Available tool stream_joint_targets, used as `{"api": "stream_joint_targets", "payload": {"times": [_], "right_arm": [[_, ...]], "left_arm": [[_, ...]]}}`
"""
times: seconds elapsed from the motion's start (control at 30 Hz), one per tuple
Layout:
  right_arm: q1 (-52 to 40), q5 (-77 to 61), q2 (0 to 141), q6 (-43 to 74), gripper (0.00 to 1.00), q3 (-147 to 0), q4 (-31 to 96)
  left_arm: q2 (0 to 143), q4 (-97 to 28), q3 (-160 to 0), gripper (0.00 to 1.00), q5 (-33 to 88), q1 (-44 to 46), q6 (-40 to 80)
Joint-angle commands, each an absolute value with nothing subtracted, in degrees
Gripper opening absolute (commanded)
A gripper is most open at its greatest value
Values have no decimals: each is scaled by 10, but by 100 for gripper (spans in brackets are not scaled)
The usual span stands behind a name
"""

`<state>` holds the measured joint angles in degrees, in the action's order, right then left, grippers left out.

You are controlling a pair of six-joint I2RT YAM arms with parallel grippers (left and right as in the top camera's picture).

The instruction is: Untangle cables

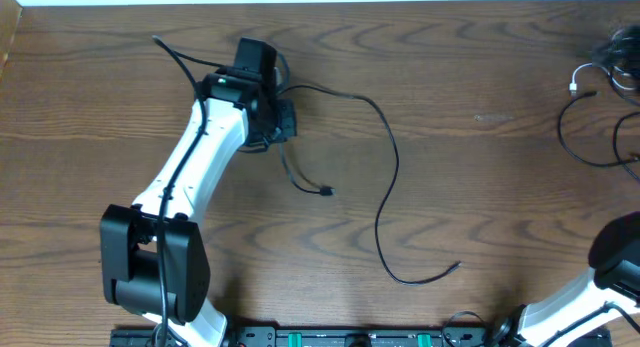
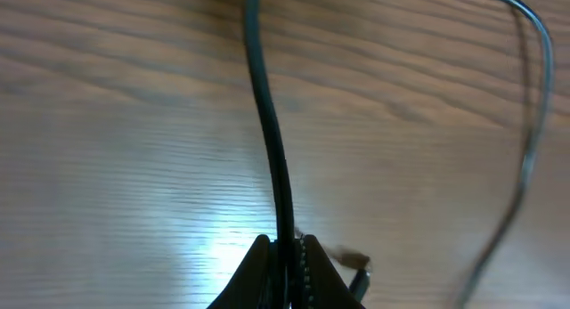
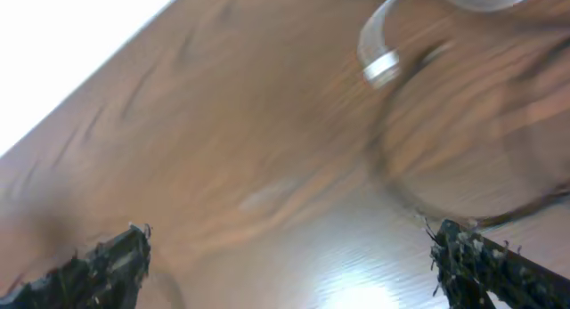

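Observation:
A long black cable (image 1: 385,202) winds across the middle of the table and ends near the front (image 1: 457,265). A short end with a small plug (image 1: 328,192) lies below my left gripper (image 1: 284,123). In the left wrist view my left gripper (image 2: 287,256) is shut on this black cable (image 2: 272,140), which runs straight up from the jaws. Another strand (image 2: 533,104) curves at the right. My right gripper (image 3: 294,251) is open above bare wood, nothing between its fingers. A white cable with a plug (image 3: 383,67) lies beyond it, blurred.
A bundle of black cables (image 1: 612,55) and a white plug (image 1: 575,85) sit at the far right edge, with a black loop (image 1: 568,137) below. The right arm (image 1: 610,277) stands at the front right corner. The left arm (image 1: 190,167) crosses the table's left side.

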<state>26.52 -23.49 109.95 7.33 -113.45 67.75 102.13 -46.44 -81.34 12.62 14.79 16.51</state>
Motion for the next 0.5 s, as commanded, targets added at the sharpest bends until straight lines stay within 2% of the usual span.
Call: {"api": "stream_joint_targets", "payload": {"times": [0.0, 0.13, 0.2, 0.27, 0.3, 0.37, 0.47], "right_arm": [[213, -272, 1089, 45, 99, -1122, 699], [159, -241, 1089, 41, 99, -1089, 722], [138, -213, 1089, 42, 99, -1067, 725], [121, -197, 1089, 41, 99, -1044, 729], [114, -194, 1089, 41, 99, -1030, 729], [106, -194, 1089, 36, 99, -1008, 729], [101, -195, 1089, 36, 99, -977, 724]], "left_arm": [[1030, -455, -816, 8, 184, 172, 166], [1030, -442, -816, 8, 190, 207, 166], [1030, -441, -816, 13, 188, 219, 166], [1030, -442, -816, 33, 183, 227, 163], [1030, -442, -816, 52, 175, 229, 162], [1030, -444, -816, 75, 162, 229, 162], [1030, -445, -816, 84, 158, 228, 162]]}}
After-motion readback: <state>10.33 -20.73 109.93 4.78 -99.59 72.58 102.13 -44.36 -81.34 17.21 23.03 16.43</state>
